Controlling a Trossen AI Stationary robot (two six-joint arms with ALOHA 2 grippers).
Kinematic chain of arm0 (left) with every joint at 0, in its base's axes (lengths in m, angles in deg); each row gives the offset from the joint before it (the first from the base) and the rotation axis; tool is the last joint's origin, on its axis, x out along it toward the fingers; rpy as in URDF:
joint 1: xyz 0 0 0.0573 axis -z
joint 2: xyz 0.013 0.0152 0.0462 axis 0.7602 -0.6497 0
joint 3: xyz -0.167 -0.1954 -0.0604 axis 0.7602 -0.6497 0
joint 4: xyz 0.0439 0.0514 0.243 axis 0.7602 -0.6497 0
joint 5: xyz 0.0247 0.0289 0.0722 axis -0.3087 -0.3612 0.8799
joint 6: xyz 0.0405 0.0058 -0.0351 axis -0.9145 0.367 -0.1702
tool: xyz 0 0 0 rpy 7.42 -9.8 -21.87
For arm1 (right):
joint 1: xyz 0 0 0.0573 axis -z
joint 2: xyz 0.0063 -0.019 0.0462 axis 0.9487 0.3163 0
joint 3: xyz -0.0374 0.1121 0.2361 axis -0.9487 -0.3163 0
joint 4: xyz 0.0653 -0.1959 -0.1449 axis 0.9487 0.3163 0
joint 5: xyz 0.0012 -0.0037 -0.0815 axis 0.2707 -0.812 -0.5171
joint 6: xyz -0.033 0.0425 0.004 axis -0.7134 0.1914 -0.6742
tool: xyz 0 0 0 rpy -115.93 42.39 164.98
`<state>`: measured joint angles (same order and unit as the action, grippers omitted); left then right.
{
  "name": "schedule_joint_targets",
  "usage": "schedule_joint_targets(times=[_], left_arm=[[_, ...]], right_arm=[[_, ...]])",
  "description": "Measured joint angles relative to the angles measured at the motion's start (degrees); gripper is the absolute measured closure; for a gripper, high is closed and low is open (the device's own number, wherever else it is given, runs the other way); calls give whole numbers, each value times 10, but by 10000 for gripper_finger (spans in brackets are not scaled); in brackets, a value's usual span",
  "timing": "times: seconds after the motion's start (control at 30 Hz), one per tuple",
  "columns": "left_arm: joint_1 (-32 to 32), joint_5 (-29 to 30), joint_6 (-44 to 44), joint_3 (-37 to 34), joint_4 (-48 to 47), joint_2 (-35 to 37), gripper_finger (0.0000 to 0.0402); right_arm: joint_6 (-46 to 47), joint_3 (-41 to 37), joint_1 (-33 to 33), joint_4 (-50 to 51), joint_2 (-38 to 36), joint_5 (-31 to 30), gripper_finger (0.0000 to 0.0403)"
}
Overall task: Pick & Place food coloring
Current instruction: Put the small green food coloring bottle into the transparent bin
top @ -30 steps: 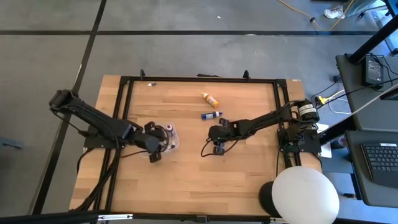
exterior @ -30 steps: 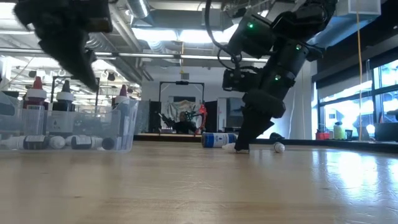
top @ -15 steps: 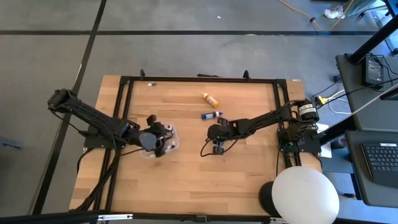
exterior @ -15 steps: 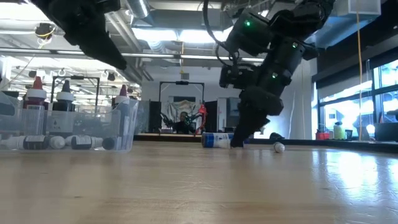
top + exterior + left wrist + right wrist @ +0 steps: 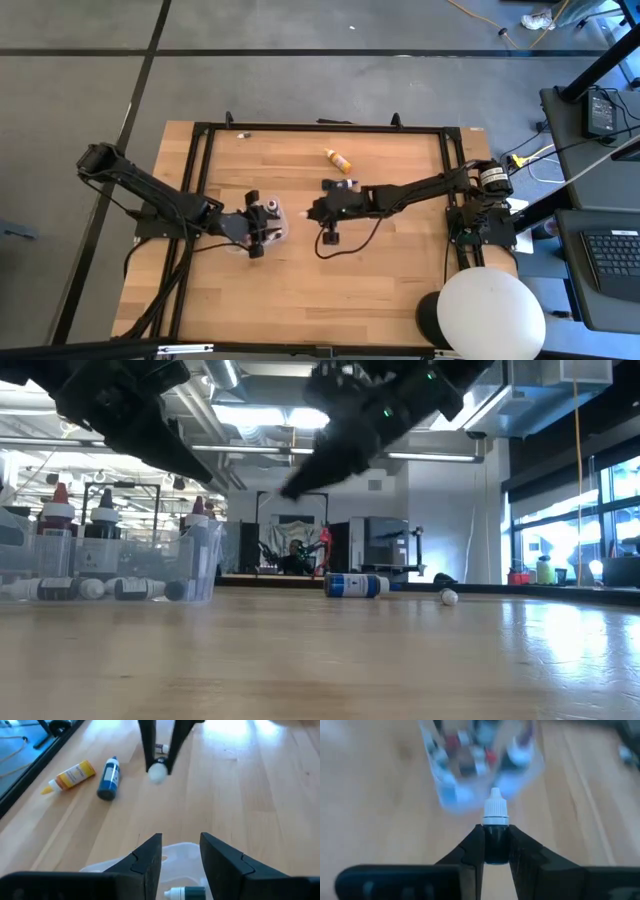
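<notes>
- Clear plastic tray point(image 5: 280, 226): left of the table's middle. Upright red-capped and dark-capped dropper bottles point(image 5: 57, 510) stand in it; more lie flat on its bottom.
- Left gripper point(image 5: 262, 212): directly over the tray. Fingers point(image 5: 149, 862) parted by a narrow gap, nothing between them. A white-capped dark bottle point(image 5: 186, 893) lies in the tray just below them.
- Right gripper point(image 5: 318, 211): just right of the tray, raised off the wooden table point(image 5: 400, 280), pointing toward the tray. Fingers point(image 5: 472, 851) clamped on a small dark dropper bottle point(image 5: 495, 832), white cap sticking out past the fingertips toward the tray.
- Blue bottle point(image 5: 109, 779): lying on its side on the table, right of the tray and beyond the right gripper.
- Orange-yellow bottle point(image 5: 337, 159): lying on its side, farther from the tray than the blue one, toward the table's far edge.
- Small white-capped bottle: lying on the table, well right of the tray.
</notes>
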<state>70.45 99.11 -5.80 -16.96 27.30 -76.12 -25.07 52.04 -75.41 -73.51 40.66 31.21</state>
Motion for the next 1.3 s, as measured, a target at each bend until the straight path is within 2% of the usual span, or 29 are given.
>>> schedule_joint_targets(times=[0.2, 0.43, 0.63, 0.87, 1.3], left_arm=[[0, 3, -34, -13, 40, -5, 274], [-1, 3, -89, -13, 137, -49, 276], [-1, 18, -159, -13, 229, -90, 279], [-1, 39, -163, -13, 237, -93, 286], [-1, 34, -159, -13, 246, -93, 288]], right_arm=[[-15, 2, -3, -83, 0, 85, 330], [-12, 2, -6, -138, 0, 84, 329], [-9, 2, -8, -143, 0, 85, 329], [3, 2, -9, -135, 0, 86, 329], [5, 2, -9, -100, 0, 86, 328]])
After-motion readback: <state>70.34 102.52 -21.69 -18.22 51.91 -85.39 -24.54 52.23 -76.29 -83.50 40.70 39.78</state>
